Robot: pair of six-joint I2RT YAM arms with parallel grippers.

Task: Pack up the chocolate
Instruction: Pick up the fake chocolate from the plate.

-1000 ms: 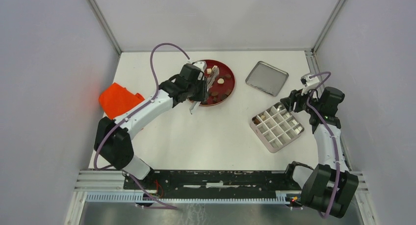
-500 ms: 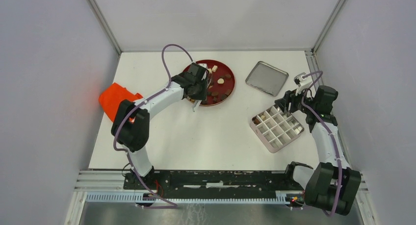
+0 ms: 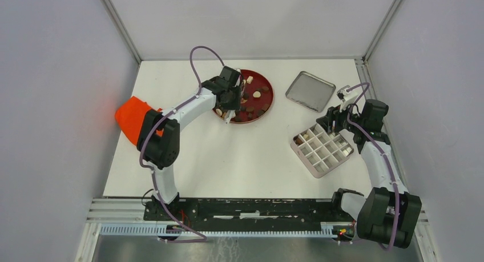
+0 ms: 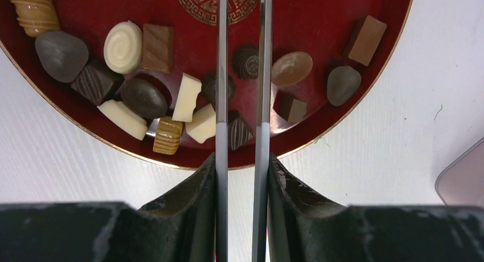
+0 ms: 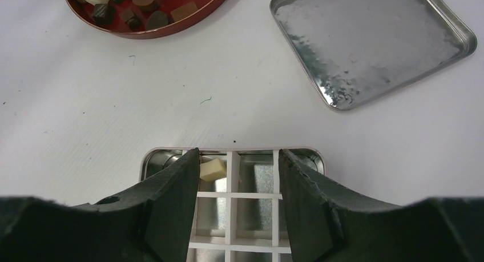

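Here, white table, grey walls, left hand gripping tweezers over chocolate, right hand open.

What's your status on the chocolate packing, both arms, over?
Left gripper shut on tweezers, above red plate. Right gripper open over divided tin. Chocolate mostly on plate; cream piece in a tin cell. Lid lies apart, not blocking.
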